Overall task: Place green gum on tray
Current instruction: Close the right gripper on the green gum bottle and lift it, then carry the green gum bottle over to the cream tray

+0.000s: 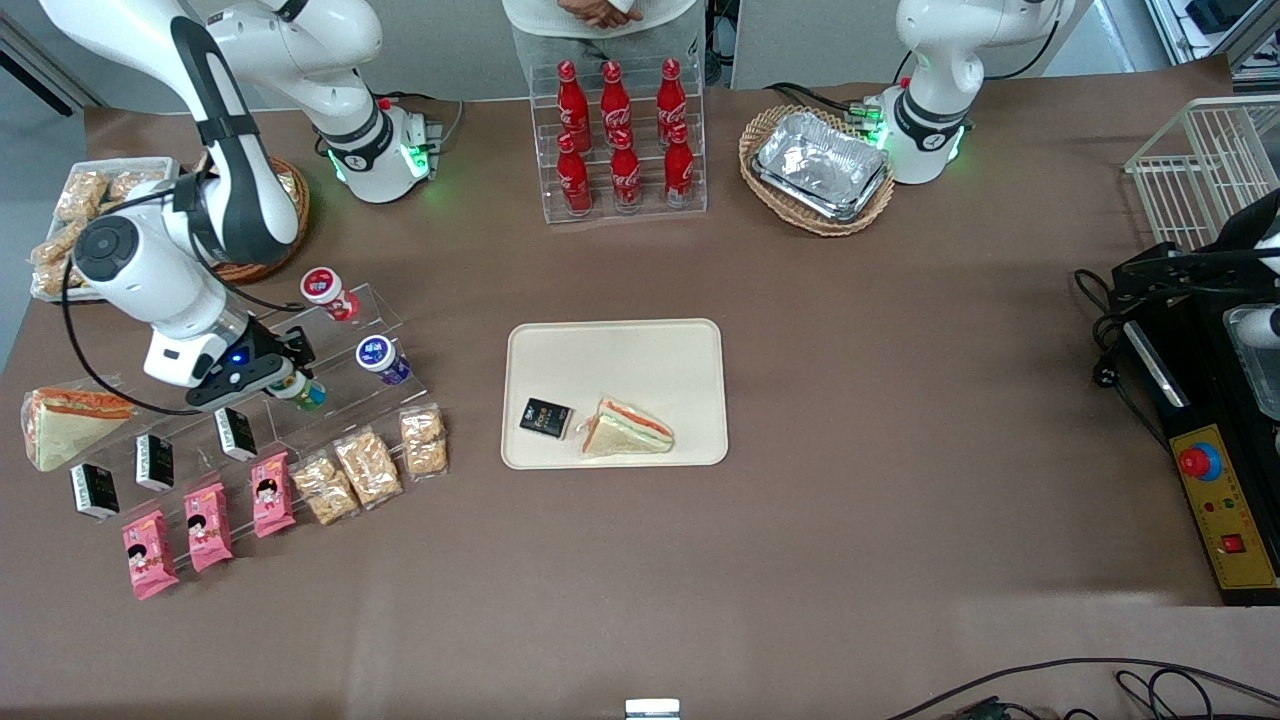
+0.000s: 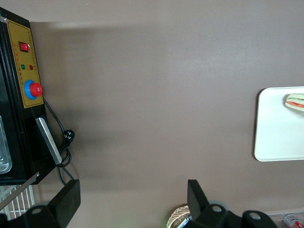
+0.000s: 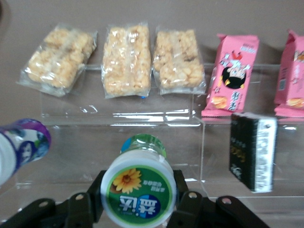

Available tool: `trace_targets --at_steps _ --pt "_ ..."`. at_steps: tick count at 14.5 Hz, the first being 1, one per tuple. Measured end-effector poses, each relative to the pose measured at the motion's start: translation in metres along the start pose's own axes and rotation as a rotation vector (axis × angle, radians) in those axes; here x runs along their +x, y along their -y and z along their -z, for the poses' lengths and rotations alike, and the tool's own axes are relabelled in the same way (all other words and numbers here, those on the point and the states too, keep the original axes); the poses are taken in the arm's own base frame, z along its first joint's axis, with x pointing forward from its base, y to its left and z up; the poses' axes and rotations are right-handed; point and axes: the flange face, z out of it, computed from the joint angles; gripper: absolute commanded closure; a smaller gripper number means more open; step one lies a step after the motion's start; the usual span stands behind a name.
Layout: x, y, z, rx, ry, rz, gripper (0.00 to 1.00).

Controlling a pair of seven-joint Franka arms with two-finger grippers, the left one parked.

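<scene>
The green gum (image 3: 138,192) is a small bottle with a green body and a white lid bearing a sunflower label. It sits at the clear acrylic stand (image 3: 142,118) toward the working arm's end of the table. My right gripper (image 3: 138,202) is shut on the green gum, one black finger pressed against each side of the lid. From the front, the gripper (image 1: 288,381) hangs over the stand with the green gum (image 1: 306,394) showing just below it. The cream tray (image 1: 620,350) lies at mid-table, apart from the gripper, and holds a sandwich (image 1: 627,428) and a black packet (image 1: 545,417).
A purple gum bottle (image 1: 381,359) and a red-bodied one (image 1: 327,292) stand on the same stand. Puffed-rice packs (image 3: 127,59), pink snack packs (image 3: 231,71) and black packets (image 3: 252,152) lie on its lower steps. A cola rack (image 1: 620,140) and a basket of foil trays (image 1: 818,165) stand farther back.
</scene>
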Motion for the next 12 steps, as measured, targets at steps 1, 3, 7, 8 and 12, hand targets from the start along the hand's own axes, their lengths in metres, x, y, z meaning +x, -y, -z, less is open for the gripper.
trace_targets --at_steps 1,3,7,8,12 --pt "0.008 -0.003 0.016 0.008 0.014 -0.001 0.50" --pt "0.029 -0.008 0.060 0.025 0.042 -0.007 0.49" --pt "0.060 0.010 0.155 0.048 0.089 -0.050 0.49" --pt "0.065 0.019 0.175 0.050 0.100 -0.067 0.49" --pt "0.092 0.081 0.231 0.040 0.094 -0.179 0.49"
